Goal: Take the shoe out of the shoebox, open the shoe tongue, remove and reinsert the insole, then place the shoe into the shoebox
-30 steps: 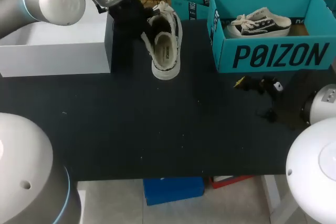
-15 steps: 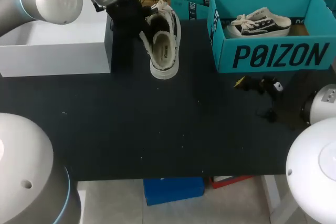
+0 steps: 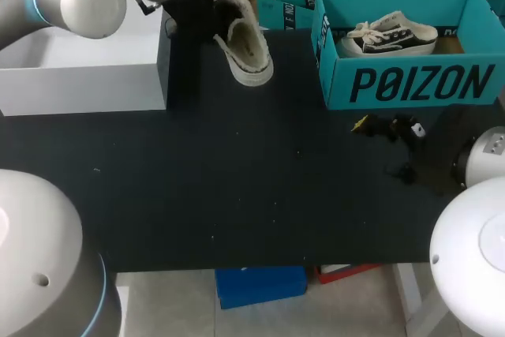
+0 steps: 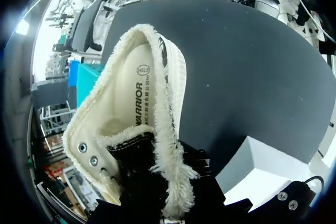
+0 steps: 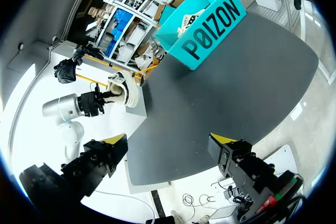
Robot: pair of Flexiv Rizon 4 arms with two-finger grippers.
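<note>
Change: since the earlier frames the shoe [image 3: 246,49] has shifted toward the far edge of the counter [image 3: 237,179] and tipped over, so its opening no longer faces the head camera squarely. The right arm has not moved.
Left hand [image 3: 201,9]: grasping the shoe at its laced end, by the tongue and eyelets. The yellow tips are hidden behind the frayed collar and black tongue.
Shoe position: held up at the far left of the counter, just beside the far right corner of the white box [image 3: 79,76]. It is tilted, with the pale rubber sole rim turned toward the near side. The pictures do not show any contact with the counter.
Insole [image 4: 134,85]: seated inside the shoe and visible through the wide opening in the left wrist view.
Right hand [image 5: 169,139]: released, with the yellow-tipped fingers spread wide and nothing between them. It hangs at the right side of the counter, well apart from the shoe.
Shoebox [image 3: 410,84]: teal and open-topped, at the far right of the counter, well apart from the held shoe.
Shoebox contents: a second shoe [image 3: 390,33] sits upright inside.
</note>
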